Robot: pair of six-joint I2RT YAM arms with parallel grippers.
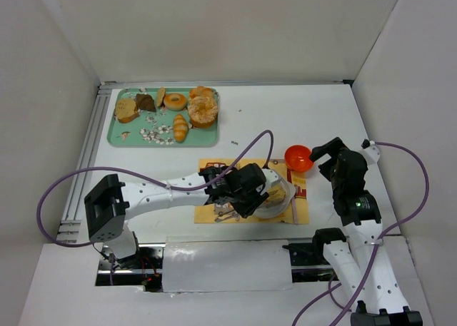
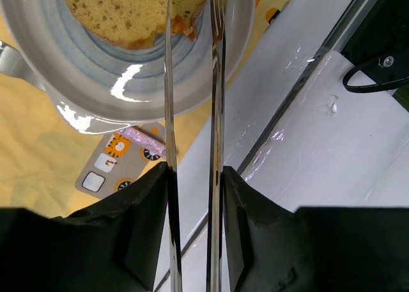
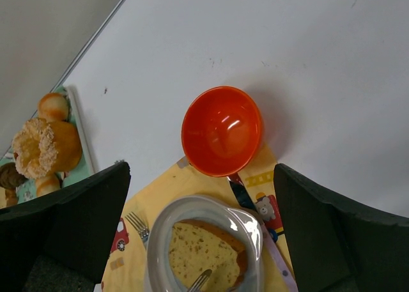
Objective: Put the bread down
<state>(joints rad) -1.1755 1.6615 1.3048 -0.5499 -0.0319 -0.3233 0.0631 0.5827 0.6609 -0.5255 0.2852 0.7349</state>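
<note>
**Bread on the plate, tongs parted above it**

The bread (image 3: 201,250) lies flat inside the pale round plate (image 3: 160,241), which sits on a yellow placemat (image 1: 214,169) at the near middle of the counter (image 1: 357,112). The left fingers (image 2: 195,170) grasp a pair of thin metal tongs (image 2: 167,113), one blade against each finger. The blades stand apart and reach over the plate's rim to the slice's crust edge; whether their tips touch the bread is hard to make out from here. The right fingers (image 3: 201,170) are spread wide and hold nothing, hovering above an orange bowl (image 3: 222,131) just beyond the plate. A fork (image 3: 137,223) lies on the mat beside the plate, and a green tray (image 1: 128,135) of pastries sits at the far left.
</note>
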